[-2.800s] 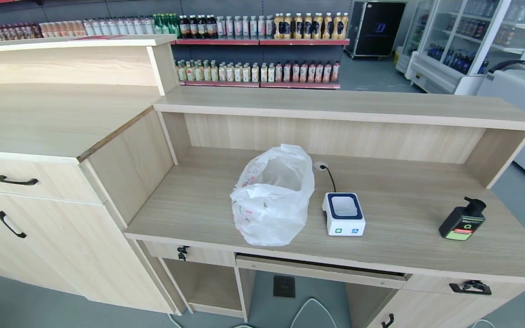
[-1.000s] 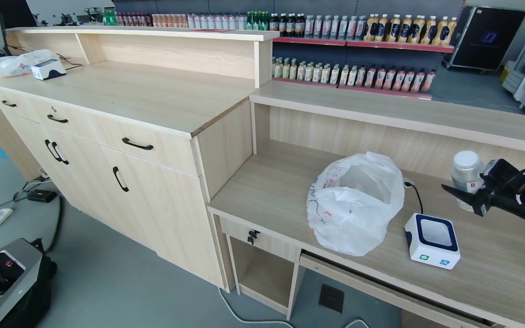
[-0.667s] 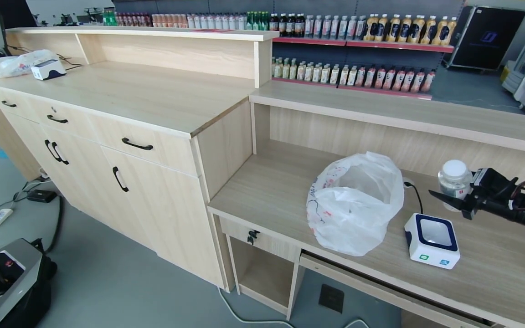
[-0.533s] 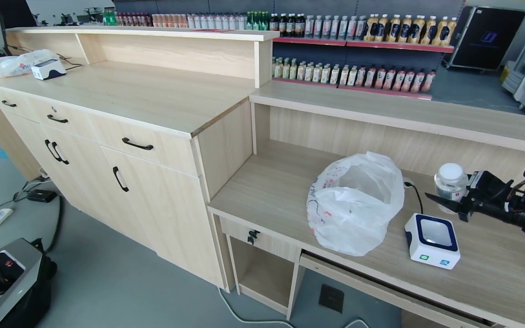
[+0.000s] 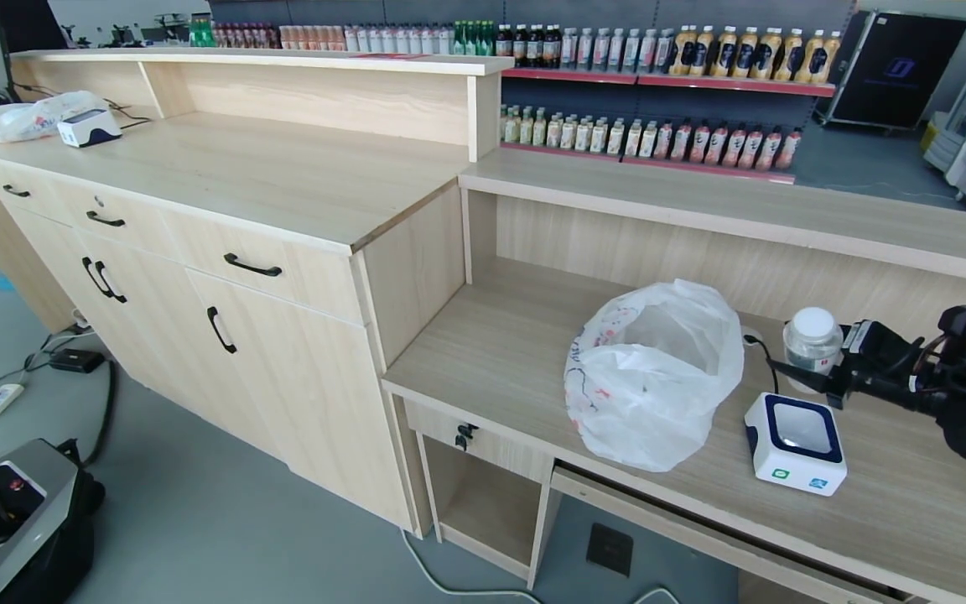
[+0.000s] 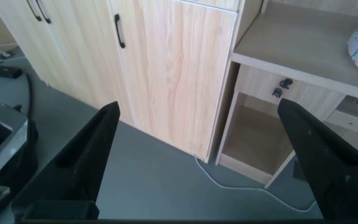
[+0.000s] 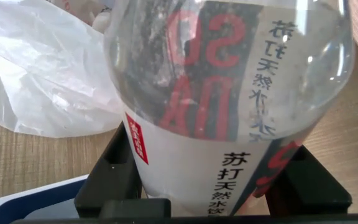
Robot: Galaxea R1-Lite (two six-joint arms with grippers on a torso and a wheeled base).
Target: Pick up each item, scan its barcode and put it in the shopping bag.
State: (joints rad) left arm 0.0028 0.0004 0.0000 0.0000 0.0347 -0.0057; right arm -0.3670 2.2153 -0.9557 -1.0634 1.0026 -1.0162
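As the right claw point(image 5: 810, 362), clamped on the clear bottle point(image 5: 812, 334), drifts closer, the scanner point(image 5: 795, 443) now sits just below it; scanning looks imminent.

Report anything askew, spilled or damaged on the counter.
Nothing stands out. The right gripper holds the bottle upright by the scanner, the bag stands open beside it, and the counter shows no spill.

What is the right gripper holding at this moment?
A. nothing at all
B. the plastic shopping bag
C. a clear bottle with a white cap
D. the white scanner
C: the jaws of the right gripper are closed around a clear bottle with a white cap, held upright close to the scanner.
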